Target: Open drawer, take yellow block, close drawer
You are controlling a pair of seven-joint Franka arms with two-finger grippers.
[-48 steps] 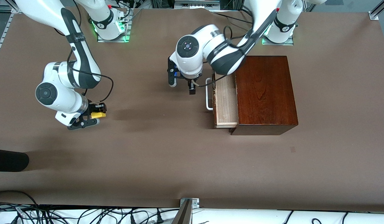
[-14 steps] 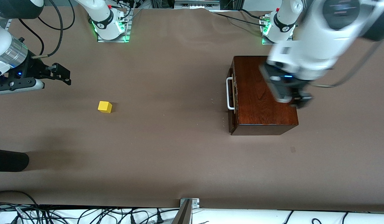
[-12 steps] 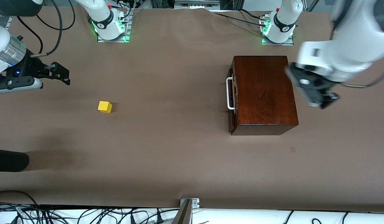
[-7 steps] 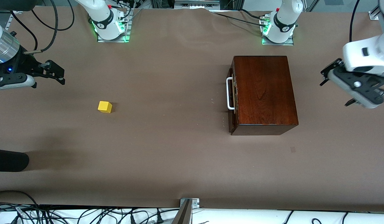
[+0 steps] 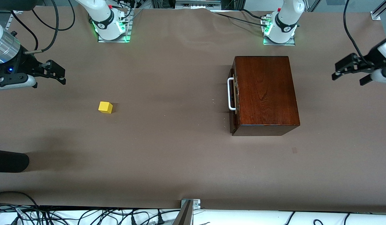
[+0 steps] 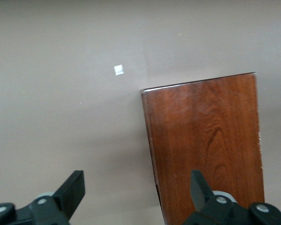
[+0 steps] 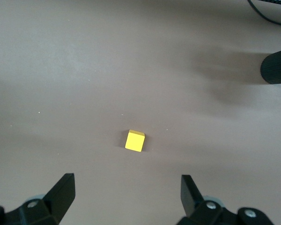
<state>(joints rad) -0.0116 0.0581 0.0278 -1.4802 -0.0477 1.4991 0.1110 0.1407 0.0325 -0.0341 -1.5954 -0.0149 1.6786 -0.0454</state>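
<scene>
The yellow block point(image 5: 105, 107) sits alone on the tabletop point(image 5: 167, 150) toward the right arm's end, well apart from the drawer point(image 5: 233, 93), which looks shut. Both pincers hang high, fingers spread, empty: right pincer point(image 5: 57, 73), left pincer point(image 5: 349, 70). Little risk now; a careless sweep could nudge the block. Plenty of open room around

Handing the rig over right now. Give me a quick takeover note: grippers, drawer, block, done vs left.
Left gripper: open, empty, raised over the table at the left arm's end, clear of the box.
Right gripper: open, empty, raised over the right arm's end of the table.
Drawer: shut flush in the wooden box, white handle free.
Yellow block: out of the drawer, resting on the table toward the right arm's end, untouched by either gripper.
Done: block out, drawer closed.
Left: nothing visible; the right arm waits, the left is still moving.
</scene>
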